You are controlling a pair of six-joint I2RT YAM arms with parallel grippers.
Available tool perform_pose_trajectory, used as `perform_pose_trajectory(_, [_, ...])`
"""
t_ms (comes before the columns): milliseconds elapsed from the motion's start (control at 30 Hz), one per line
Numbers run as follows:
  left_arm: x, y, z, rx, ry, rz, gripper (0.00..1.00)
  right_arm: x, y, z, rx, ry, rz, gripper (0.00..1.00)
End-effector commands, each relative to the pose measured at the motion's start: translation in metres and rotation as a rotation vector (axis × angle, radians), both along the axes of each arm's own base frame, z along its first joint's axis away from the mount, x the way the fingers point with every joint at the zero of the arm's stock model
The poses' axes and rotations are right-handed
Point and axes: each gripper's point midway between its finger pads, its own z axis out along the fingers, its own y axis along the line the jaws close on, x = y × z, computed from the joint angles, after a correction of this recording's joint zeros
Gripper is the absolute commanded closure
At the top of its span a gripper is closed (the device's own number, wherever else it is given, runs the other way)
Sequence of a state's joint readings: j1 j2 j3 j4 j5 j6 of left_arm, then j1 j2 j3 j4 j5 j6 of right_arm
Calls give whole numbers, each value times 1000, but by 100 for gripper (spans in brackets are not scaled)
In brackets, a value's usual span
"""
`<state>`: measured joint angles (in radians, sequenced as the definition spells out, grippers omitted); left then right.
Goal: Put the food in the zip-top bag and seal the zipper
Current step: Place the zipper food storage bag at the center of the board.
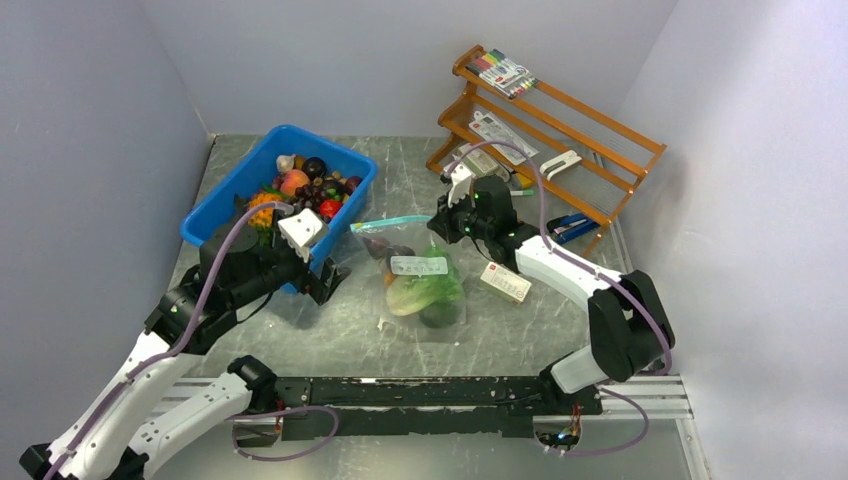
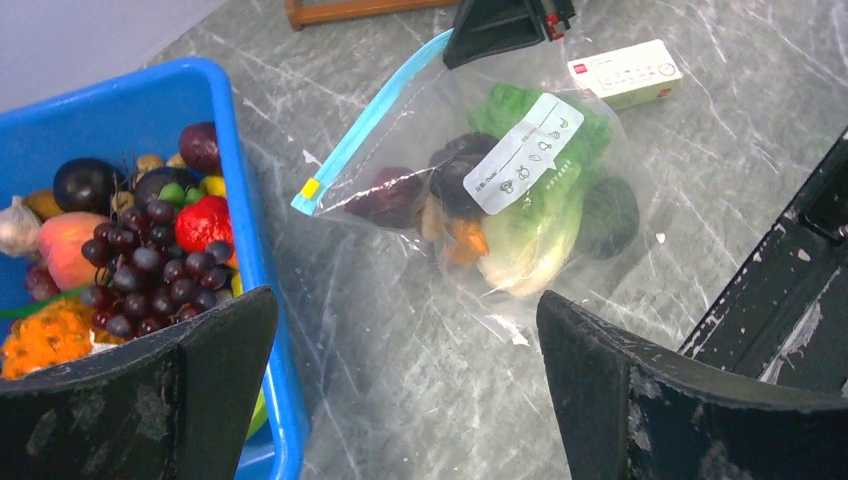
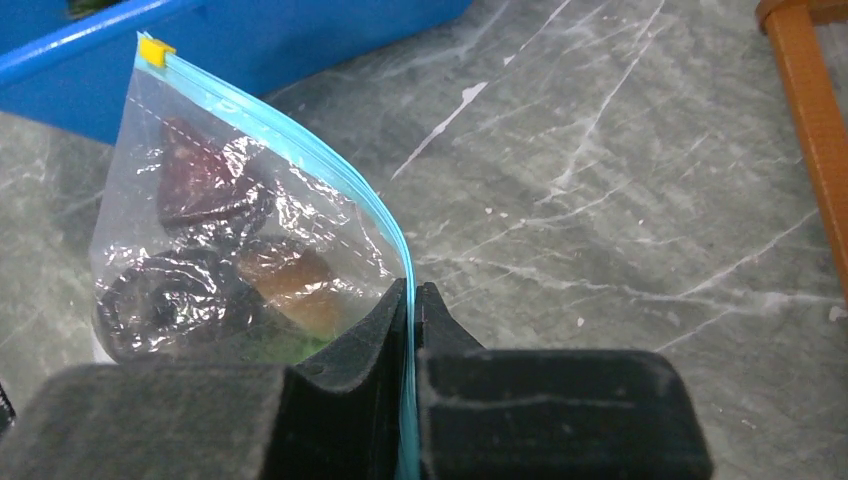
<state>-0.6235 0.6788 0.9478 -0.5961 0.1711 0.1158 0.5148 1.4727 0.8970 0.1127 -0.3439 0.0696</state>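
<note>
The clear zip-top bag (image 1: 425,285) lies mid-table with its white label up, holding green lettuce (image 1: 428,292), an orange piece, dark fruits and an avocado. It also shows in the left wrist view (image 2: 500,190). Its teal-blue zipper (image 1: 390,224) runs along the far edge, with a yellow tip (image 2: 311,188) at the left end. My right gripper (image 3: 412,295) is shut on the zipper (image 3: 300,140) near its right end. My left gripper (image 2: 408,345) is open and empty, high over the table between the bin and the bag.
A blue bin (image 1: 345,195) of toy fruit, with grapes (image 2: 140,265) and a strawberry, stands left of the bag. A small white box (image 1: 505,282) lies right of the bag. A wooden rack (image 1: 560,140) with markers and stationery stands at the back right.
</note>
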Motion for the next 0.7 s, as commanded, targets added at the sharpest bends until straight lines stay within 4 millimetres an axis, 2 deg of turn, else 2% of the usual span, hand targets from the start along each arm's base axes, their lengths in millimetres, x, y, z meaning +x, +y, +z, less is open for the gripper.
perform_pose_trajectory(0, [8, 12, 13, -72, 5, 128, 0, 20, 0, 28, 27, -74, -44, 96])
perform_pose_trajectory(133, [9, 20, 19, -110, 6, 190, 0, 19, -4, 33, 17, -56, -69, 78])
perform_pose_trajectory(267, [5, 20, 14, -119, 48, 198, 0, 12, -12, 42, 7, -29, -100, 52])
perform_pose_trajectory(333, [6, 22, 8, -119, 77, 223, 0, 6, -17, 53, 20, -28, -122, 39])
perform_pose_trajectory(400, [12, 28, 5, -140, 99, 292, 0, 1, -23, 69, 43, -45, -147, 20])
perform_pose_trajectory(500, [18, 35, 1, -159, 133, 382, 0, -12, -31, 90, 87, -65, -173, 1])
perform_pose_trajectory(667, [26, 44, 0, -187, 154, 485, 0, -31, -45, 110, 117, -56, -215, 0])
